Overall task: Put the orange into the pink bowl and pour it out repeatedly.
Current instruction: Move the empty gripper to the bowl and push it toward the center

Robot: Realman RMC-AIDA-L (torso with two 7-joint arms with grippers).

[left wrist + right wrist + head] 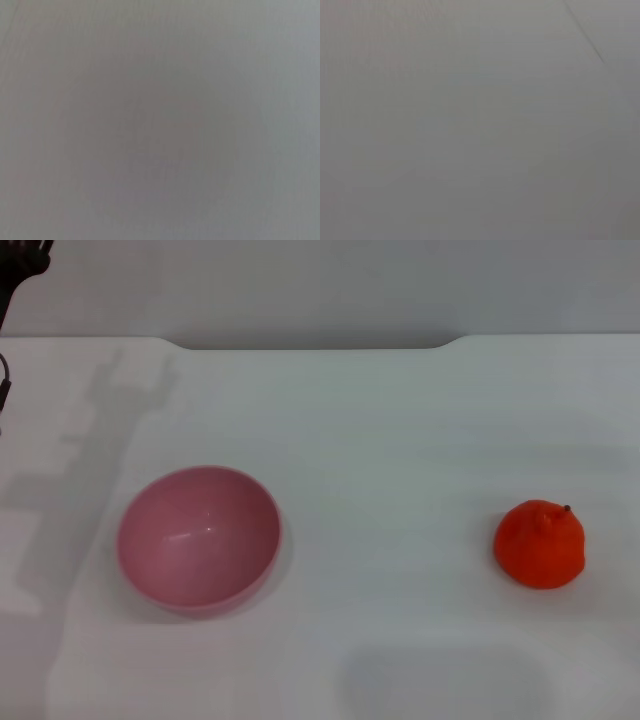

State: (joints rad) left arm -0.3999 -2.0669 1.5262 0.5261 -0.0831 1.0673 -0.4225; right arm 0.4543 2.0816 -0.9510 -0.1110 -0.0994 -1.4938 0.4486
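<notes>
The pink bowl [198, 538] stands upright and empty on the white table, left of the middle in the head view. The orange [540, 544] sits on the table at the right, well apart from the bowl, with its pointed top and dark stem up. Only the edge of one gripper shows in the head view. Both wrist views show only a plain grey-white surface, with no fingers, bowl or orange in them.
The white table [380, 430] runs back to a far edge with a grey wall behind it. A dark piece of a gripper shows at the far left corner. An arm's shadow falls on the table behind the bowl.
</notes>
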